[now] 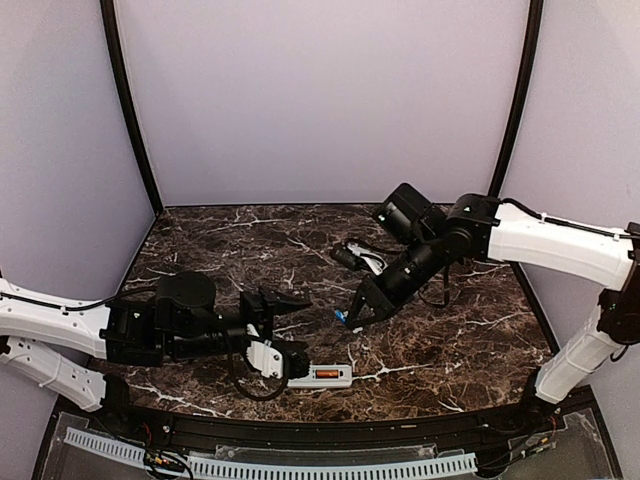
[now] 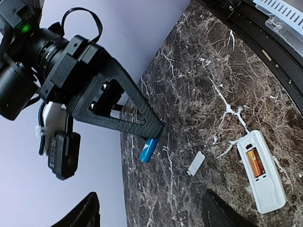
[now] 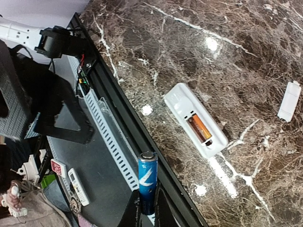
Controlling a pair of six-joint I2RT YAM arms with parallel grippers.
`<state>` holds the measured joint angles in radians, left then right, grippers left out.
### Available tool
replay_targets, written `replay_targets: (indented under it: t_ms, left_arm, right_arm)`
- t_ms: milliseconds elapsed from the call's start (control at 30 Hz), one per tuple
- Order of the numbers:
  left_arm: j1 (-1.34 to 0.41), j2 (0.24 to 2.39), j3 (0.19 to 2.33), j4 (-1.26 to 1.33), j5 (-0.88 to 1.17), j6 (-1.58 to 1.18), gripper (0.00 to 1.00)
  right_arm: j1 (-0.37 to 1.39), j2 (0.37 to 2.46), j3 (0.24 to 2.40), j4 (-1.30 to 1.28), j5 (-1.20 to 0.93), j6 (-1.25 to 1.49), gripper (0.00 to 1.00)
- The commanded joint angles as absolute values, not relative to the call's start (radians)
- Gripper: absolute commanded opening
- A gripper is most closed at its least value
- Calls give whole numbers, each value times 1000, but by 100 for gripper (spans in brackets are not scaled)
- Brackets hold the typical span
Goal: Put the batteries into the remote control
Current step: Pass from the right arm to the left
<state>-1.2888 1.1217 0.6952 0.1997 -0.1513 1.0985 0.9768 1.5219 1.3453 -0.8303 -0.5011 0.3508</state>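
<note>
The white remote control [image 1: 325,377] lies back up near the table's front edge, with the orange-red battery [image 1: 326,374] seated in its open recess. It also shows in the left wrist view [image 2: 265,182] and the right wrist view [image 3: 182,105]. My right gripper [image 1: 350,318] is shut on the blue battery [image 3: 147,182], held in the air above and behind the remote. The blue battery also shows in the left wrist view [image 2: 147,150]. My left gripper [image 1: 295,330] is open and empty, just left of the remote, with its fingers [image 2: 222,215] apart.
A small loose white cover piece [image 2: 196,163] lies on the marble between the remote and the right gripper; it also shows in the right wrist view [image 3: 289,100]. A black rail with a slotted white strip [image 3: 111,137] runs along the table's front edge.
</note>
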Motion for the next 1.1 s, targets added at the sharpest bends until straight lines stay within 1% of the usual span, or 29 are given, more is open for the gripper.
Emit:
replay_targets:
  t_ms: [0,33,100,300,367,467,567,667,800,967,1067]
  left_arm:
    - [-1293,1178,709,331,-64,1304,72]
    - [-1293,1186,699,397,-68,1313,70]
    - [-1293,1205,684,443,-77,1344,67]
    - [-1293,1253,705,471,-111,1374,60]
    - [-1293,1270,717,465,-127,1390,56]
    - [-1293,1294,733,465,-154,1394,46]
    - [-1293,1312,742,469,-174,1399,39]
    - [-1293,1323,745,468,-186,1404,36]
    - [-1293,1329,748,471,-196,1408,23]
    - [-1294,1321,743,469,-194,1397,1]
    - [-1297,1314,741,469,-205,1375,0]
  right_arm:
    - [998,1534,1421,-916,-559,375,0]
    - [1002,1536,1433,-919,-557,379,0]
    - [1012,1540,1450,-917,-557,389,0]
    - [1027,1548,1471,-895,-558,397,0]
    - [1032,1552,1473,-887,-562,395,0]
    - [1037,1560,1481,-879,-572,388,0]
    - [1042,1565,1485,-885,-575,378,0]
    - [1044,1566,1485,-880,-581,376,0]
    - [1045,1569,1487,-880,-579,373,0]
    - [1045,1580,1494,-876,-567,367,0]
    - [1044,1576,1500,-869,-551,365,0]
